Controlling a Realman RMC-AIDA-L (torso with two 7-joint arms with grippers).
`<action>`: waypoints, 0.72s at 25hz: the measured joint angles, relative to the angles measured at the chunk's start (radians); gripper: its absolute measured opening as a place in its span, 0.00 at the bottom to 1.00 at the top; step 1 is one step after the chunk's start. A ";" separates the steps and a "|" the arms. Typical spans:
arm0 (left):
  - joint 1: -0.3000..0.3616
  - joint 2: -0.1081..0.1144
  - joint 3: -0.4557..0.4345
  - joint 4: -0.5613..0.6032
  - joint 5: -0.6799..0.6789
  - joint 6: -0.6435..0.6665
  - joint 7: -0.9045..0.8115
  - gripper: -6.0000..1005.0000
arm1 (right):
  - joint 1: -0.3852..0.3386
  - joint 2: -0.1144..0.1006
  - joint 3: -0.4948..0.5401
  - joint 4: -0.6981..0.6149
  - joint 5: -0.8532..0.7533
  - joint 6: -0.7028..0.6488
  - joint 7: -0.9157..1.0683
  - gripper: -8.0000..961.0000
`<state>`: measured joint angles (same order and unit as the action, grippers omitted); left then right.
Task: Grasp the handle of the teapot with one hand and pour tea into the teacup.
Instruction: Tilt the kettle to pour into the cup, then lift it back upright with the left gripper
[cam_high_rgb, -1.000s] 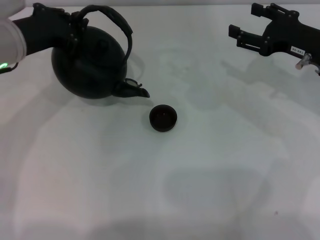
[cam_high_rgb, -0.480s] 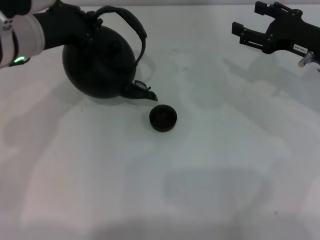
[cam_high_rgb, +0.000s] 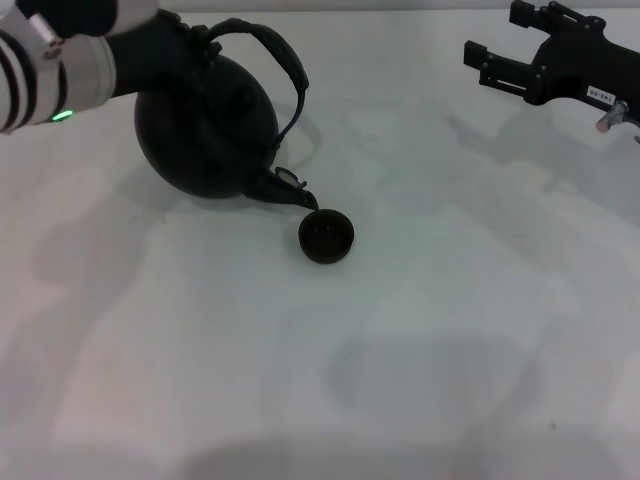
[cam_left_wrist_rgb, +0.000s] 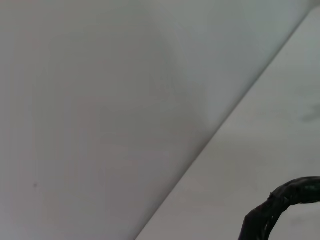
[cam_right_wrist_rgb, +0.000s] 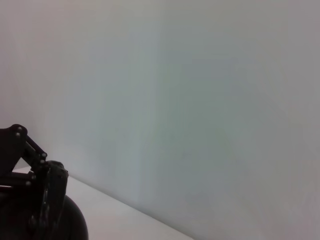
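On my head view the left gripper (cam_high_rgb: 185, 40) sits at about ten o'clock from the middle of the white table (cam_high_rgb: 420, 330), pinching the near end of the handle (cam_high_rgb: 272, 60) where the hoop meets the pot's shoulder; its fingers are mostly lost against the black body, but they are clamped on that wrapped hoop. The teapot (cam_high_rgb: 207, 125) hangs tilted toward the right, spout (cam_high_rgb: 290, 187) dipped down, its tip just above the rim of the teacup (cam_high_rgb: 326, 236) at the cup's eleven o'clock. Whether the tip touches the rim I cannot tell, and I see no stream of tea. The teacup stands upright on the table, close to the centre of the view. From the left wrist camera I get only a curved piece of the handle (cam_left_wrist_rgb: 280, 207) against the pale tabletop. The right gripper (cam_high_rgb: 500, 68) hovers well apart at about one o'clock, its two fingers spread and holding nothing.
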<state>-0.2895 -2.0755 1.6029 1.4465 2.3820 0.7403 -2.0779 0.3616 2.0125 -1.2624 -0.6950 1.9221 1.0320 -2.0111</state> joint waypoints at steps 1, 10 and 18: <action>-0.002 0.000 0.008 0.003 0.018 0.000 -0.011 0.13 | 0.000 0.000 0.000 0.002 0.000 0.000 0.000 0.88; -0.036 0.000 0.052 0.018 0.112 0.004 -0.074 0.13 | 0.001 0.000 0.001 0.013 0.000 0.000 -0.009 0.88; -0.059 0.001 0.065 0.020 0.114 0.006 -0.075 0.13 | 0.003 0.000 0.002 0.020 0.000 -0.005 -0.010 0.88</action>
<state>-0.3483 -2.0742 1.6684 1.4665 2.4958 0.7463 -2.1525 0.3647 2.0126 -1.2608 -0.6753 1.9221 1.0274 -2.0211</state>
